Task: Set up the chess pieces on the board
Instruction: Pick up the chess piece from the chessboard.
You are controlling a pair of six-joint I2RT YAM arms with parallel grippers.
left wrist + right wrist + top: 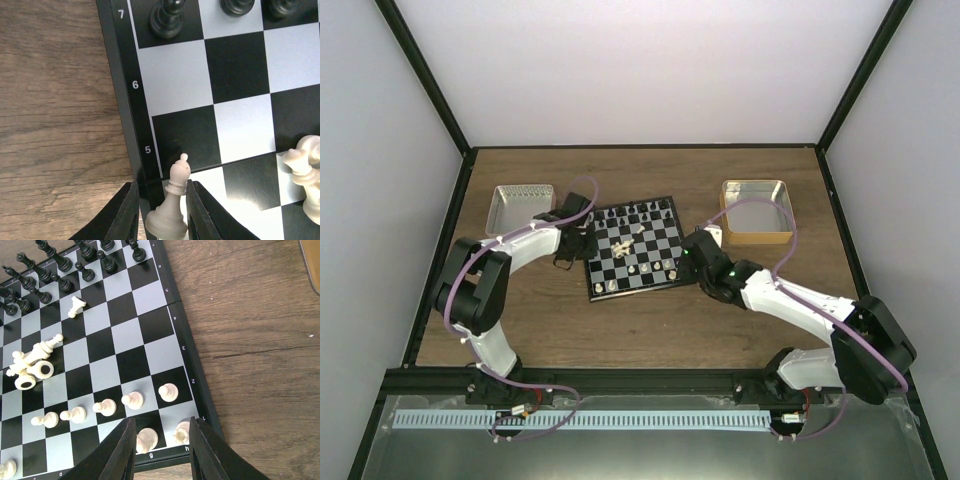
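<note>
The board (630, 291) lies mid-table, with black figures along its far rows. My left gripper (565, 258) is at its left edge, shut on a cream-white bishop (178, 175) held tilted over the border by the rank marks 5 and 6 on the board (175, 75). My right gripper (689, 262) is open over the near right corner of the board (130, 362); its jaws straddle a white knight (146, 440) and rook (182, 432). Several white pawns (132, 400) stand in the second row. A heap of fallen white pieces (30, 365) lies mid-board.
One more white piece (76, 306) lies on its side near the black pawns (60, 262). A square metal tray (520, 207) stands at the back left and a gold-rimmed tin (756, 210) at the back right. Bare wood surrounds the board.
</note>
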